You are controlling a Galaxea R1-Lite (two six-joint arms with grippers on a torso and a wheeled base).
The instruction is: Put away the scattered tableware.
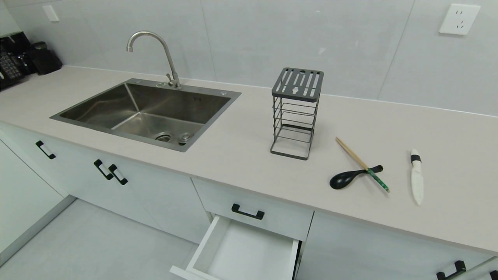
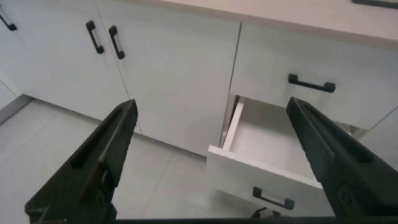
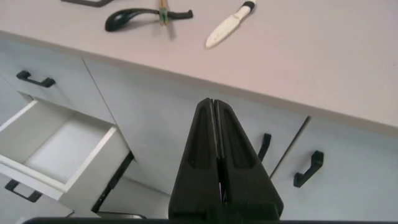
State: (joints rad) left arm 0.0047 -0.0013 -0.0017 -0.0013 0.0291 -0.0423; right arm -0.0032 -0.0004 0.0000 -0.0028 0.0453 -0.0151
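Three pieces awaiting pickup on the pale desk (image 1: pixel 233 151): black plastic spoon (image 1: pixel 344 179) crossed by green-tipped wooden chopsticks (image 1: pixel 360 162), white knife (image 1: pixel 416 177) nearby; left claw (image 2: pixel 210 106) spread wide, right claw (image 3: pixel 214 104) pressed together, both off the desk; next, probably, lifting one toward them.

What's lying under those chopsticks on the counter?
The black spoon: the chopsticks cross its handle near the tip, with the bowl and handle end showing on either side. The strip of handle right beneath them is covered.
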